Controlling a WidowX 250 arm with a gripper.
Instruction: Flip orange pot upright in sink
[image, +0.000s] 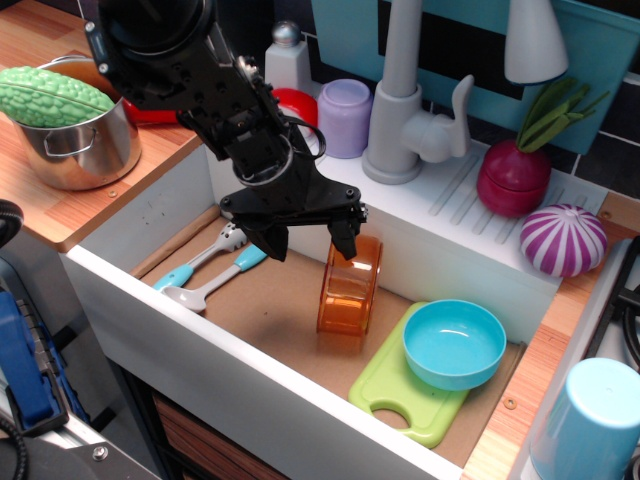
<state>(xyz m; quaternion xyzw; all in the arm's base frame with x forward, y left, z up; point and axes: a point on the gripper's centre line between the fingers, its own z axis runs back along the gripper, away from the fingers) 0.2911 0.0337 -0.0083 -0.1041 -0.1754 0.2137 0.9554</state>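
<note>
One view: a single overhead-oblique camera looking down at a toy kitchen counter.
Sink (150, 300): white rectangular basin with deep walls and a brown floor; grey faucet (405, 95) rises from the middle of its far rim.
Orange pot (349, 287): translucent, standing on its side wall (on edge, not upright) at the centre of the sink floor, close to the far wall; whether it touches that wall cannot be told.
Gripper (310, 237): black, fingers spread apart and holding nothing; it hangs above the sink floor at the pot's upper left, the right-hand fingertip (345, 242) just beside the pot's top rim (contact cannot be told).
Utensils: two blue-handled pieces, a slotted spoon (210, 252) and a second spoon (215, 284), lie side by side near the sink's left wall.
Cutting board (395, 395): green, flat in the near right corner of the sink floor.
Blue bowl (454, 344): upright on the cutting board, beside the pot but apart from it.
Left counter: steel pot (75, 140) with a green bumpy vegetable (50, 95) on top.
Far rim and drainboard: lilac cup (346, 117), beet (515, 175), striped purple onion (563, 239).
Near right corner: pale blue cup (590, 420).
</note>
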